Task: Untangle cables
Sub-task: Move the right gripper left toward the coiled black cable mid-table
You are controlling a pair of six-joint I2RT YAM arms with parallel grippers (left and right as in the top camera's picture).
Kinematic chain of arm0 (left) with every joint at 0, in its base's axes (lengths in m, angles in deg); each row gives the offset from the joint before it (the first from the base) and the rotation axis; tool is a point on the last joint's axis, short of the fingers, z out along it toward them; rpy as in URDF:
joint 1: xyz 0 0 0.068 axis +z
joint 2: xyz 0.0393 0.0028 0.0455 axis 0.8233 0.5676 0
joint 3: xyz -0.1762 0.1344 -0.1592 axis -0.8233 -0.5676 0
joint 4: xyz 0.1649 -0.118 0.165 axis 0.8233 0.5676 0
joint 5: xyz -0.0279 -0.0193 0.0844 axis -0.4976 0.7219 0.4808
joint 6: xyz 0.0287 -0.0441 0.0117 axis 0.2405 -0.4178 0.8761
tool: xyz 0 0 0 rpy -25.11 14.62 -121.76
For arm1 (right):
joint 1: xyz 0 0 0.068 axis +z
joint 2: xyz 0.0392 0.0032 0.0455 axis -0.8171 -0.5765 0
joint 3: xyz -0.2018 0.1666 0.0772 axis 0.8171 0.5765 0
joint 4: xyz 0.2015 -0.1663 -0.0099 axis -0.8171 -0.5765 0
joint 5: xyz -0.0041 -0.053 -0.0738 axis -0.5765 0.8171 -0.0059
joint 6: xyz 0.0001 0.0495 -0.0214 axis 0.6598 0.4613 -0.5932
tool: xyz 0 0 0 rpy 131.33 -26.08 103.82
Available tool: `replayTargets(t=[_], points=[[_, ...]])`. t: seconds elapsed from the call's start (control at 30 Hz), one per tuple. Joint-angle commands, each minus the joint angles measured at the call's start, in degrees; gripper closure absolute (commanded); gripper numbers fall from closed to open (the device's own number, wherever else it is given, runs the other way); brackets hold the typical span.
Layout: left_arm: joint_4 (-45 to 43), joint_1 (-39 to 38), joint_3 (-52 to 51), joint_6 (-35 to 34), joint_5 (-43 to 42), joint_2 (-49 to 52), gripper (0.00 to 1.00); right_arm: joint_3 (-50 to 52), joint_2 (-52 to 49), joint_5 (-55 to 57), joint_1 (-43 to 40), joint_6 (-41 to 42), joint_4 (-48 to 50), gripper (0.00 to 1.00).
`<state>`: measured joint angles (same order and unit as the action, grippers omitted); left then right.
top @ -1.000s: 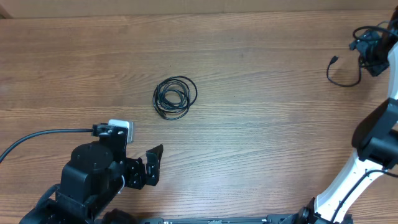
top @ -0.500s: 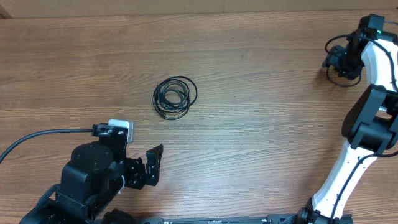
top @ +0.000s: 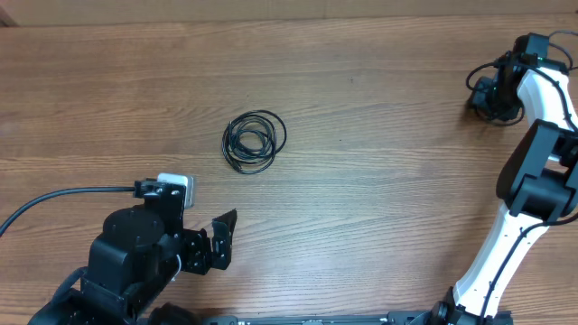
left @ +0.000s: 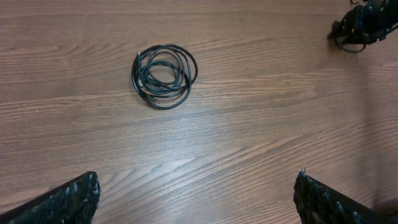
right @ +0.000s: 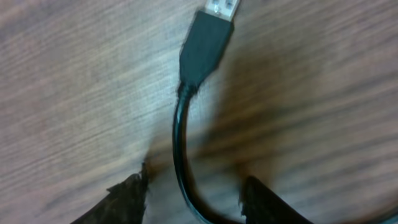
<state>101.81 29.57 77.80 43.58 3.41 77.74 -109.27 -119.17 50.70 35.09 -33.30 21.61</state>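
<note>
A coil of thin black cables (top: 254, 142) lies on the wooden table near the middle; it also shows in the left wrist view (left: 163, 76). My left gripper (top: 221, 240) is open and empty near the front edge, well short of the coil, with its fingertips (left: 78, 198) wide apart. My right gripper (top: 485, 96) is down at the far right of the table. In the right wrist view a separate black cable (right: 181, 127) with a USB plug (right: 205, 43) lies on the wood between its parted fingers (right: 127, 200), touching neither.
The left arm's thick black cable (top: 54, 200) runs off the left side. The white right arm (top: 528, 171) reaches along the right edge. The table's far edge (top: 289, 16) runs along the top.
My right gripper has moved left and down to the table over the separate cable, which was already lying there. The left arm and the coil have not moved.
</note>
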Motion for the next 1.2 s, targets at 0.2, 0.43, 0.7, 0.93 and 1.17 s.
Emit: replayTargets(t=[0.2, 0.43, 0.7, 0.93, 1.17], points=[[-0.15, -0.04, -0.17, 1.11, 0.74, 0.09, 0.0, 3.78, -0.61, 2.4, 2.12, 0.0, 5.16, 0.96], [-0.15, -0.04, -0.17, 1.11, 0.72, 0.09, 0.01, 0.48, -0.59, 2.4, 2.38, 10.54, 9.38, 0.96], [-0.15, -0.04, -0.17, 1.14, 0.72, 0.09, 0.01, -12.98, -0.59, -0.17, 2.51, 14.73, 7.13, 0.96], [-0.15, -0.04, -0.17, 1.11, 0.74, 0.09, 0.0, -19.19, -0.59, -0.44, 2.49, 19.74, 7.56, 0.43], [-0.15, -0.04, -0.17, 1.14, 0.72, 0.09, 0.0, -19.12, -0.59, -0.46, 2.51, 19.3, 4.07, 0.0]])
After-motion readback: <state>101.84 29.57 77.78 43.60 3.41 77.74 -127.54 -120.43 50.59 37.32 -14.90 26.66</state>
